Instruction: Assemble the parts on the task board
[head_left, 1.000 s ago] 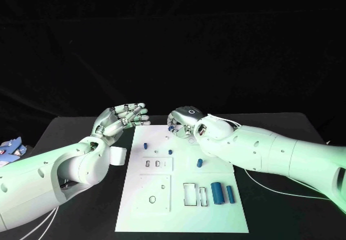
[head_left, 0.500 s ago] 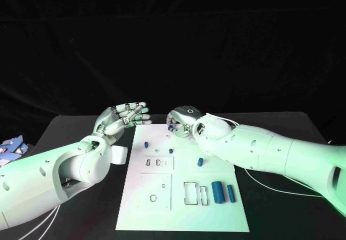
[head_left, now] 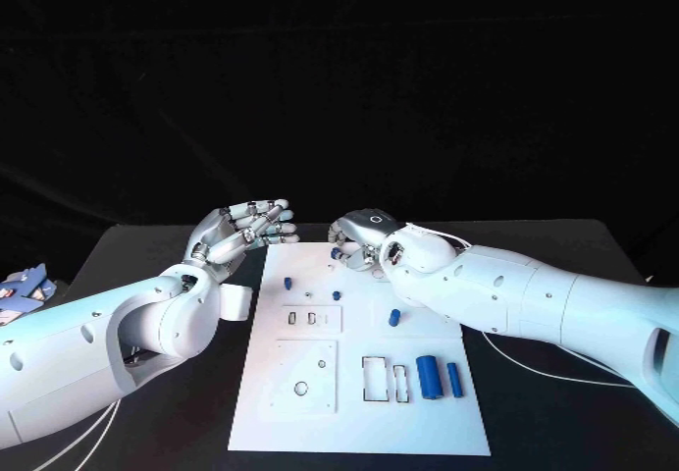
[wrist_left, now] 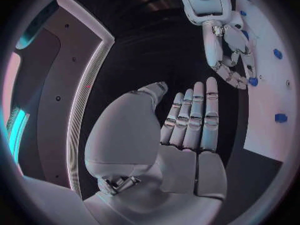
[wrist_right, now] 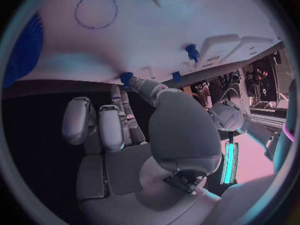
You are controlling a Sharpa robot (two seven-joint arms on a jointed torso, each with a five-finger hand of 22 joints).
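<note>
Left hand point(head_left: 243, 228) hovers empty, fingers straight together, while the right hand point(head_left: 357, 240) pinches a blue part point(wrist_left: 252, 81) at the task board's point(head_left: 425, 427) far edge.

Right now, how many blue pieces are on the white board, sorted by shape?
Short blue pegs standing on the white board: 3
Long blue cylinders lying flat: 2
Blue piece at the right hand fingertips: 1
Total: 6
</note>
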